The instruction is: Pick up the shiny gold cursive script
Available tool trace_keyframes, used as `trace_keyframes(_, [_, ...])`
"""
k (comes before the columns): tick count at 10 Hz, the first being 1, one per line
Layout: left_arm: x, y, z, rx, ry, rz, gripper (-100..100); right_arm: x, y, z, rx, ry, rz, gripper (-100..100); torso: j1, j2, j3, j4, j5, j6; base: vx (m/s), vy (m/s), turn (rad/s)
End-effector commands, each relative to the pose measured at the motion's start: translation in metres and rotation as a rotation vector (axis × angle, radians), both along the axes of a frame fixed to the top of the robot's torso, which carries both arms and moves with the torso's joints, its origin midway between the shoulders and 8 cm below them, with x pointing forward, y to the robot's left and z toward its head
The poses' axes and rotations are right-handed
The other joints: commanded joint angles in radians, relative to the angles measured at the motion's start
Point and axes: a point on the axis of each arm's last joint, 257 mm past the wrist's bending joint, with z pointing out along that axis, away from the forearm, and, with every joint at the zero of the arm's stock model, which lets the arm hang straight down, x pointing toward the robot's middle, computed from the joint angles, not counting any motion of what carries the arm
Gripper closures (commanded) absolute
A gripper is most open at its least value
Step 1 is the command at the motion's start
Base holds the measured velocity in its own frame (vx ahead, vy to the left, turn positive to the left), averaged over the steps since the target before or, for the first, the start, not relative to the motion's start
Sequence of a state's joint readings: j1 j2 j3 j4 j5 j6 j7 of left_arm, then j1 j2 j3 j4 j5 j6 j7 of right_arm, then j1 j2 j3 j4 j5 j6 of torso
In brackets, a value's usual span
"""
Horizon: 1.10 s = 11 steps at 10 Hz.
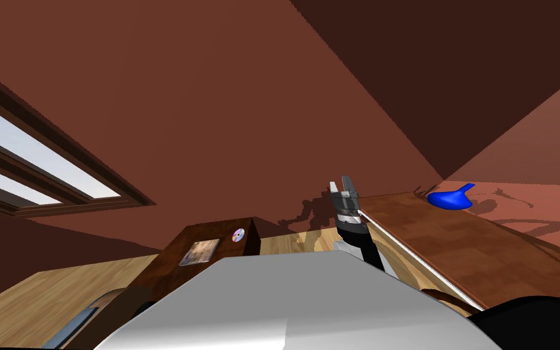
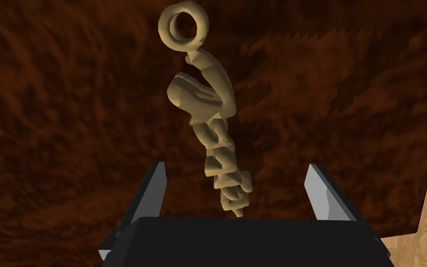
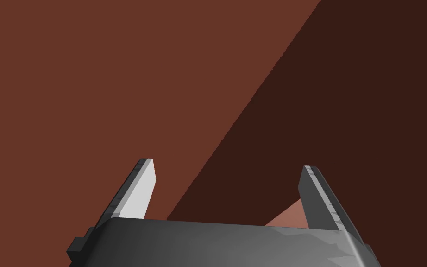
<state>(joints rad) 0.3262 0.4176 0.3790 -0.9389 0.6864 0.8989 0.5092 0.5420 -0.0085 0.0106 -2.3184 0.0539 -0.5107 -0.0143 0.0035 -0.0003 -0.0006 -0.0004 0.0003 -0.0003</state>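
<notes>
Left end effector (image 2: 236,166), fingers apart, hovers over the gold script (image 2: 210,111), which lies flat on a dark wood surface (image 2: 69,116). The script's near end sits between the fingers. Its long axis runs straight away from them and ends in a ring at the far end. Right end effector (image 1: 346,187), fingers also apart, stands raised ahead of the robot.

The right gripper (image 1: 341,183) stood raised before a red-brown wall (image 1: 212,121), fingers pointing up. Just beside it ran a long brown wooden top (image 1: 455,249), with a blue object (image 1: 450,199) at its far end. A dark cabinet (image 1: 169,261) carried a disc (image 1: 239,235) and a flat picture (image 1: 200,251). A window (image 1: 42,164) lay to the left, above a light wooden floor (image 1: 23,304).
</notes>
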Motion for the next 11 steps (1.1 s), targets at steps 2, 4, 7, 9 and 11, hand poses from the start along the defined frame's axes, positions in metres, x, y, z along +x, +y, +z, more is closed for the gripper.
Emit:
trace_keyframes(2, [0.0008,-0.0106,-0.0119,0.003,-0.004,-0.008,-100,0.0000,0.0000,0.0000,0.000,0.000,0.000,0,0.001,0.001,0.001,0.000,0.000,0.000,0.012,0.051,0.029])
trace_keyframes(4, [0.0011,-0.0146,-0.0147,0.002,-0.003,-0.009,-100,0.0000,0.0000,0.0000,0.000,0.000,0.000,0,0.001,0.001,0.000,0.000,0.000,0.000,0.013,0.028,0.018])
trace_keyframes(7, [0.0018,-0.0143,-0.0151,0.004,-0.005,-0.009,100,0.0000,0.0000,0.0000,0.000,0.000,0.000,0,-0.002,0.002,0.001,0.000,0.000,0.000,0.000,0.000,0.000])
trace_keyframes(9, [0.0016,-0.0149,-0.0152,0.003,-0.004,-0.009,100,0.0000,0.0000,0.0000,0.000,0.000,0.000,0,-0.001,0.002,0.001,0.000,0.000,0.000,0.000,0.000,0.000])
trace_keyframes(11, [0.0007,-0.0058,-0.0072,0.003,-0.003,-0.005,100,0.0000,0.0000,0.0000,0.000,0.000,0.000,0,-0.001,0.002,0.001,0.000,0.000,0.000,-0.005,-0.014,-0.022])
